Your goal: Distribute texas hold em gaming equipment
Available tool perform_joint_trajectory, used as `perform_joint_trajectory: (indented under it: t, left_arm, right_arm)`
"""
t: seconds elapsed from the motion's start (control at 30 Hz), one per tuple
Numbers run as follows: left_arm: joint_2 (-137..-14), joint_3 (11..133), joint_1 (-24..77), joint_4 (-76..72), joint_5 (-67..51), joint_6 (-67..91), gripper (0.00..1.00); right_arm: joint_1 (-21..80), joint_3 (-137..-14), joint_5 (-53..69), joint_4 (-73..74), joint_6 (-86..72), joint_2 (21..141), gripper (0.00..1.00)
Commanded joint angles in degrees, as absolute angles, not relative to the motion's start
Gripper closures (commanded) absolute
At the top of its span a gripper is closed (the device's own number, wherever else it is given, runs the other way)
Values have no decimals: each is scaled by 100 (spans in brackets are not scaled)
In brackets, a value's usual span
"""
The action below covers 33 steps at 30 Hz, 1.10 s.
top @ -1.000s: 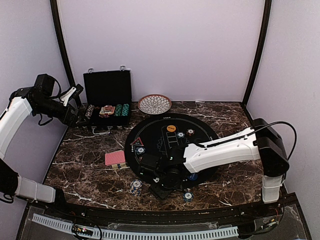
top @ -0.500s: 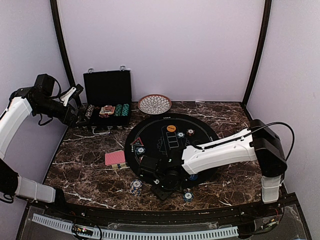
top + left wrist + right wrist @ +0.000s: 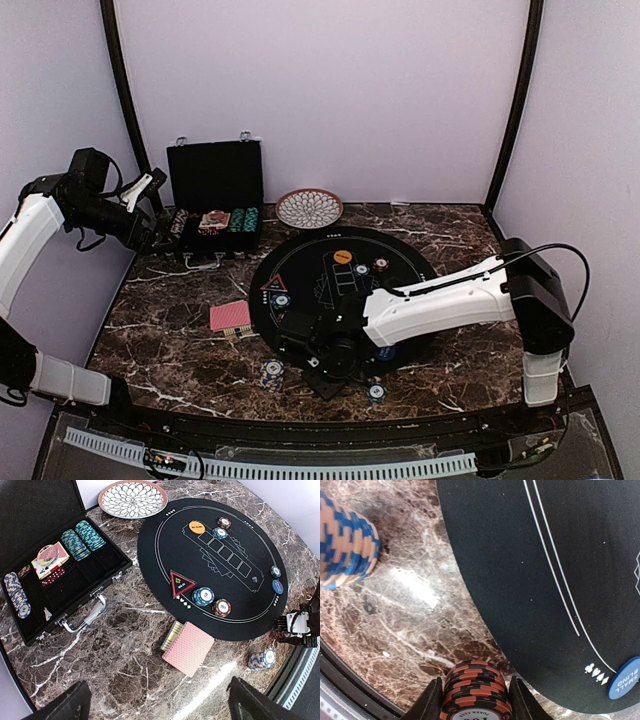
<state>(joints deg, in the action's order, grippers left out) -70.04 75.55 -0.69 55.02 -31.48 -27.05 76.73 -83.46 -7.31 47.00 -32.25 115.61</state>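
In the right wrist view my right gripper has both fingers pressed against a stack of orange-and-black poker chips standing on the marble at the near edge of the black round mat. A blue-and-orange chip stack stands to its left, and a blue button disc lies on the mat to its right. My left gripper hangs open high beside the open chip case. On the mat are a red triangle marker, an orange button disc and more chips.
A black hinged case holding chip rows lies open at the back left. A patterned round dish stands behind the mat. My right arm lies across the mat's right half. Another chip stack sits near the front edge.
My right gripper's fingers have closed in on the orange-and-black chip stack, and the arm shifted slightly left. The left arm has not moved.
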Motion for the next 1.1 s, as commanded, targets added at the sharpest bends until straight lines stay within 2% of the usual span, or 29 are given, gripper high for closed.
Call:
perform_joint_trajectory:
  t: [0.0,0.27,0.63,0.97,1.07]
  left_arm:
    - [-6864,7550,-44,5631,-3243,-2770,1]
    - [-6849,7541,-44,5625,-3224,-2774,1]
    - [-6795,7515,-44,5626,-3202,-2793,1]
    - [-6803,7523,-40,5631,-3208,-2790,1]
    - [-6804,7528,-44,5627,-3199,-2790,1]
  right_arm:
    - [7718,-8636,-790,4947,-3293,11185,72]
    - [7462,-8463,-732,4974,-3418,10862,74]
    - [6802,-7577,-892,4511,-3516,10678,78]
    - [6598,-7215,-905,4166,-3519,10806,78]
    - [6551,-7093,-881,4064,-3530,10818,74]
